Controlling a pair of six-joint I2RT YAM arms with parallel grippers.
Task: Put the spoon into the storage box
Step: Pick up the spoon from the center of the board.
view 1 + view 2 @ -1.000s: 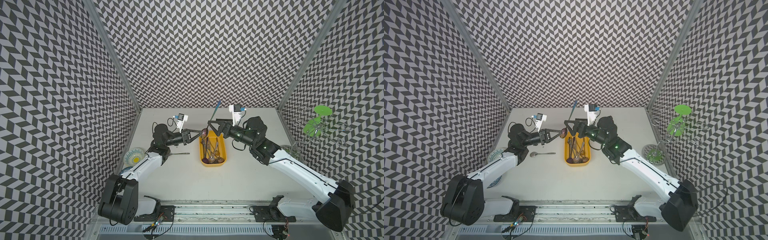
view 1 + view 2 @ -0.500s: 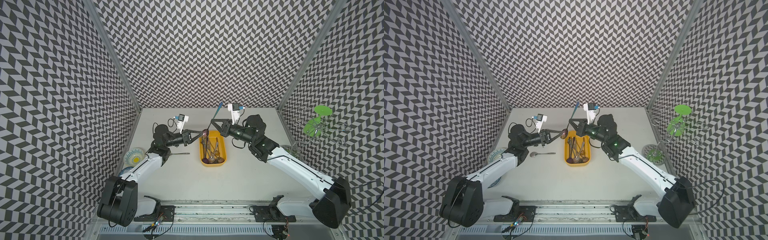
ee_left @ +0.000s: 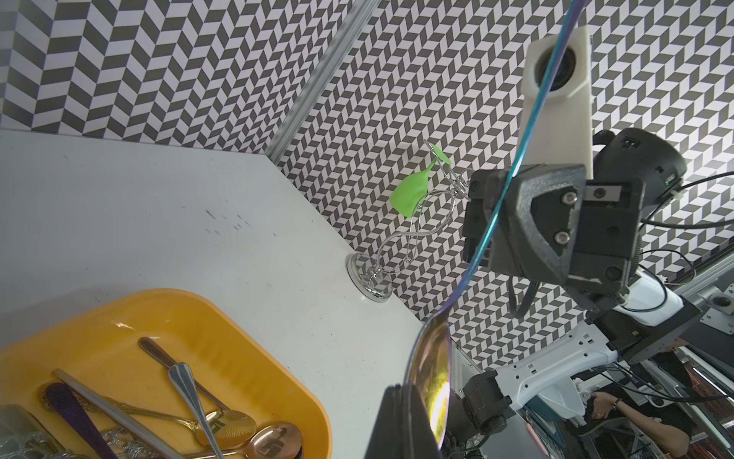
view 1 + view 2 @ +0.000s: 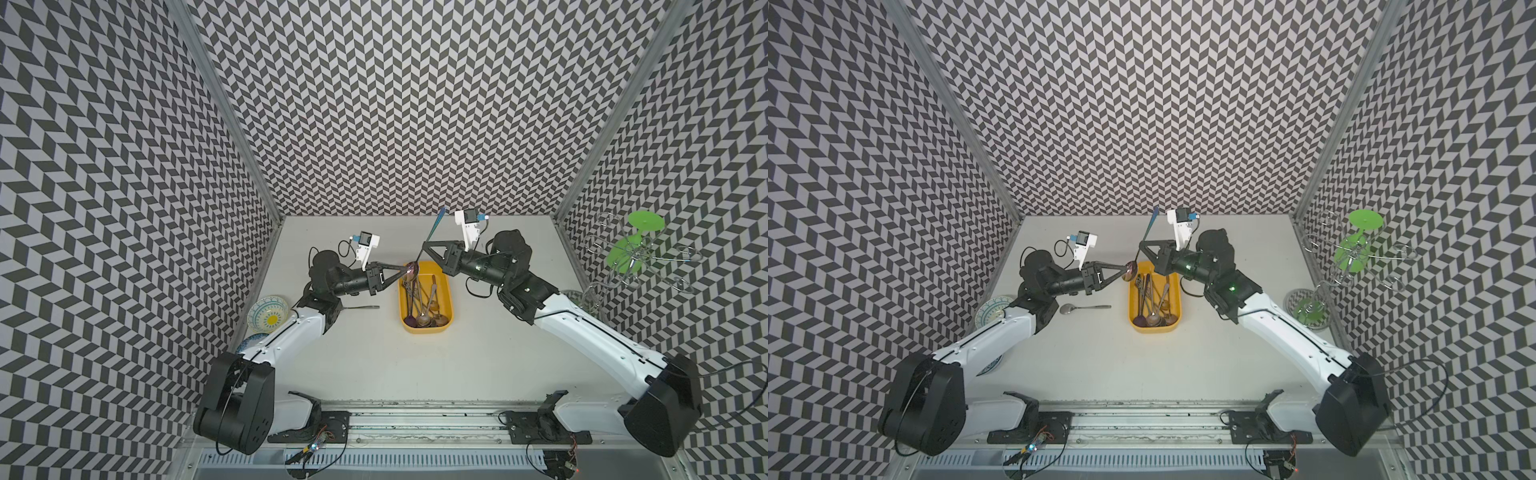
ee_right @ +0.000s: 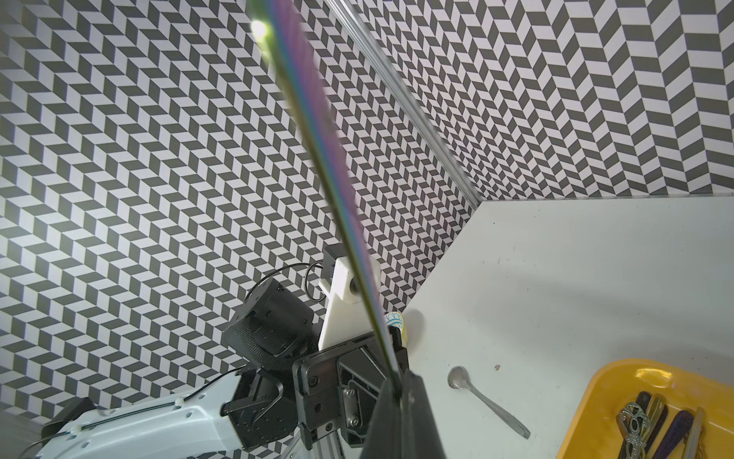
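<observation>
The storage box (image 4: 424,331) (image 4: 1156,329) is a shallow yellow tray with rounded corners. It sits on the counter (image 4: 478,365) just below both claws and holds a tangle of cutlery (image 4: 422,299), silver, gold and dark purple. Both wrist views cut it off at the picture's edge.

The spoon (image 4: 434,226) (image 4: 1150,226) is thin and mirror-bright, with a rainbow sheen of blue, green and violet. It hangs in the air over the tray's far end, spanning the two claws. The left claw (image 4: 404,271) (image 4: 1121,272) is pinched together on its bowl. The right claw (image 4: 424,245) (image 4: 1140,245) is clamped on the handle, which rises past it towards the back wall.

In both top views the bowl is small and largely hidden at the left claw's tips. In the left wrist view the bowl (image 3: 431,369) is partly covered by a finger, and the handle's end leaves the picture. In the right wrist view the handle (image 5: 337,179) is blurred and the bowl is hidden.

A silver spoon (image 4: 1086,308) lies on the counter below the left claw; in a top view the arm hides its bowl (image 4: 361,307).
</observation>
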